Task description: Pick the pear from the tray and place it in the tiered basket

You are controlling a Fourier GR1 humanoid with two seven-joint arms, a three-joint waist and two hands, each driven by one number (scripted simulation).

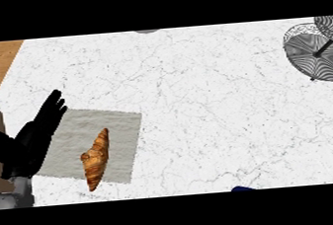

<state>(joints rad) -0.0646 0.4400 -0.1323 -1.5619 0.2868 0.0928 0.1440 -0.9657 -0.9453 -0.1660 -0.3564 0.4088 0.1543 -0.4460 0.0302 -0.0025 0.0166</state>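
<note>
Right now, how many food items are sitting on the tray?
1: a croissant lying on the grey tray, near its front edge, right of the left hand. No pear shows anywhere; the hand might hide part of the tray's left edge.

Tray (pixel 119 123): near the worktop's (pixel 213 106) left edge, toward the front.
Croissant (pixel 96 159): lying on the tray, lengthwise front to back, its front tip at the tray's front edge.
Tiered basket (pixel 318 55): at the worktop's far right corner, well apart from the tray.
Left hand (pixel 29 140): over the tray's left edge.
</note>
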